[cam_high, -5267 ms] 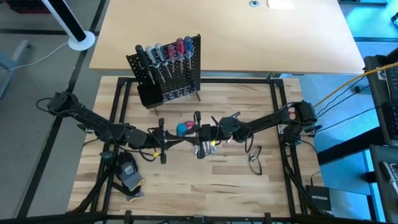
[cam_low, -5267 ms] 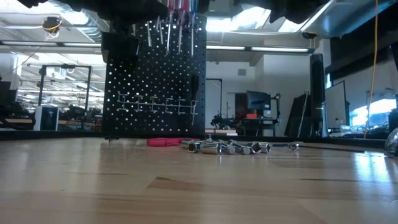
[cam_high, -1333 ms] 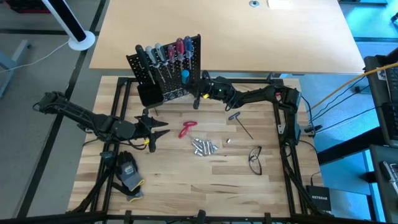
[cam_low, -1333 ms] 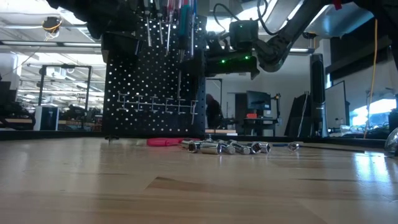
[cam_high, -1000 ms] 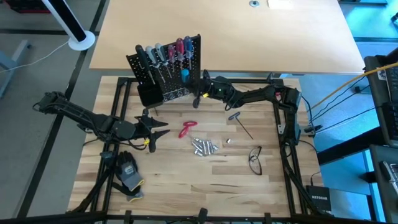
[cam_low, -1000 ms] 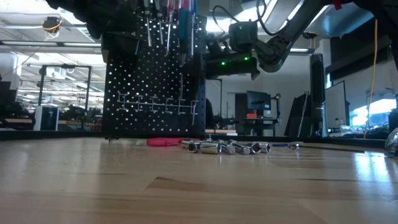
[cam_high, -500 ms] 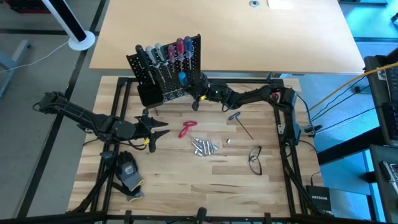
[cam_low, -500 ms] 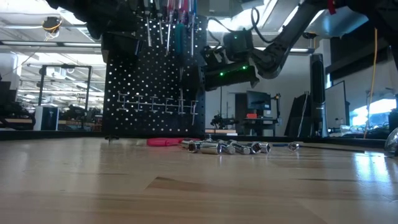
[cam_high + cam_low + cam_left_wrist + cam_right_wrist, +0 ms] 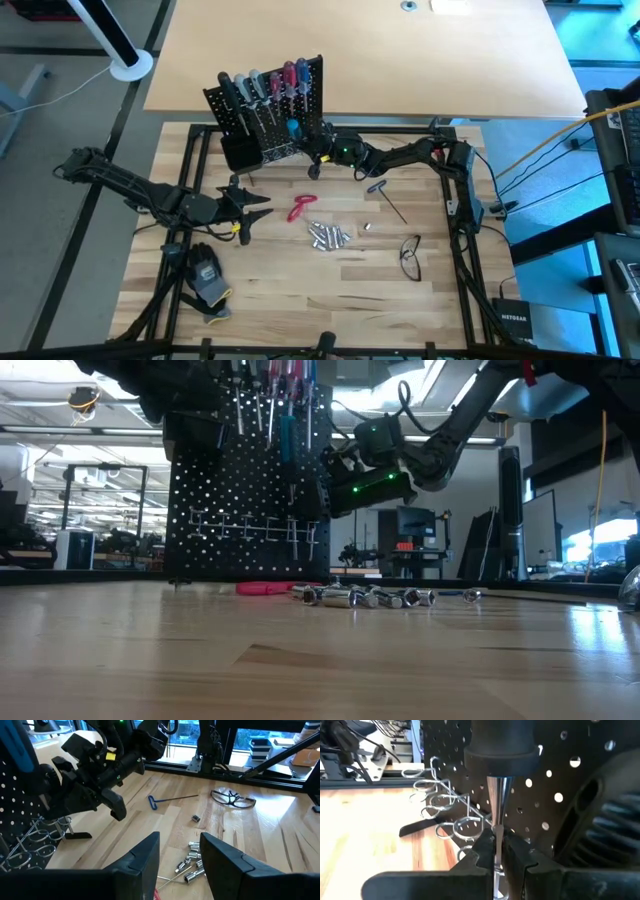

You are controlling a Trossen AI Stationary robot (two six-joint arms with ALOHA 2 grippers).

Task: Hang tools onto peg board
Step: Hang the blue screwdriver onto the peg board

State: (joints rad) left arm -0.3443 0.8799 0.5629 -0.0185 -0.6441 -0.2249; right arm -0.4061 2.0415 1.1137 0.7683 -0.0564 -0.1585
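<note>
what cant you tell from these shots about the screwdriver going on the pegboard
- Right wrist view: blue-handled screwdriver handle colour lost in shadow; tip hidden behind the right gripper fingers.
- High view: whether its shaft sits in a wire ring on the black perforated peg board, too small.
- Low view: board's top cut off.

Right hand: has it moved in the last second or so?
Yes. The right hand, shut on the blue-handled screwdriver, has edged leftward in the high view, closer in to the peg board.

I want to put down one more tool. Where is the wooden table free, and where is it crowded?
Free: the near strip of the table between the glove and the glasses. Crowded: the middle, with red T-handle keys, silver bits and blue T-handle key, and by the peg board, where the right gripper works.
</note>
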